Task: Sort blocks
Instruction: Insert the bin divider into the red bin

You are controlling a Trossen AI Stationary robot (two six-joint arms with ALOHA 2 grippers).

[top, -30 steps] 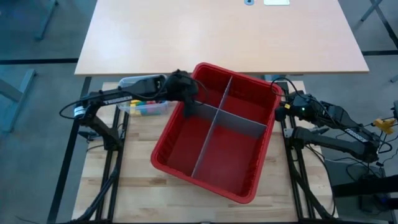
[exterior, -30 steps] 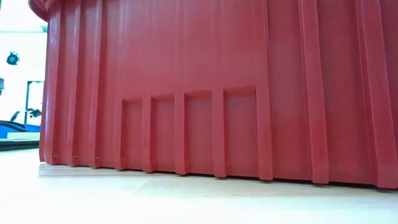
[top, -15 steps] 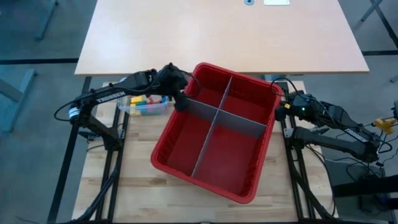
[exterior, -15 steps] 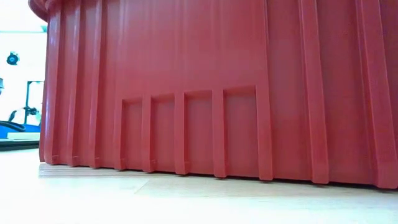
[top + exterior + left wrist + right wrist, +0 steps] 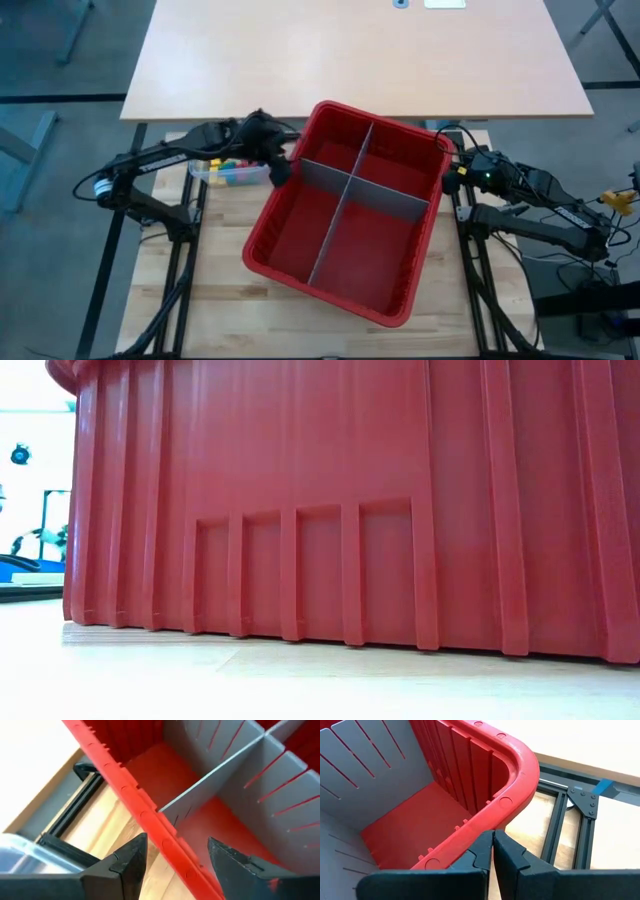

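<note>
From the high view, the big red plastic bin (image 5: 345, 235) sits in the middle of the wooden table (image 5: 215, 300), split into four compartments by grey slotted divider panels (image 5: 350, 190), and every compartment I can see looks bare, so I'd guess the sorting has barely started, if at all. The small coloured toy blocks (image 5: 232, 170) (yellow, green, red bits) are all bunched in a little clear plastic tub (image 5: 200, 172) just beside the bin's left wall. The left gripper (image 5: 279, 167) hangs right at the bin's left rim, between tub and bin, while the right gripper (image 5: 452, 172) is parked by the bin's right corner. The low view is no help, basically a wall of ribbed red bin side. In the left wrist view the dark fingers (image 5: 131, 861) stand apart with nothing between them but the red rim running below, so that claw is open and empty. In the right wrist view the right claw's fingers (image 5: 482, 851) are pressed together, holding nothing, next to the bin's rounded corner. So pretty much every block is left to move.
</note>
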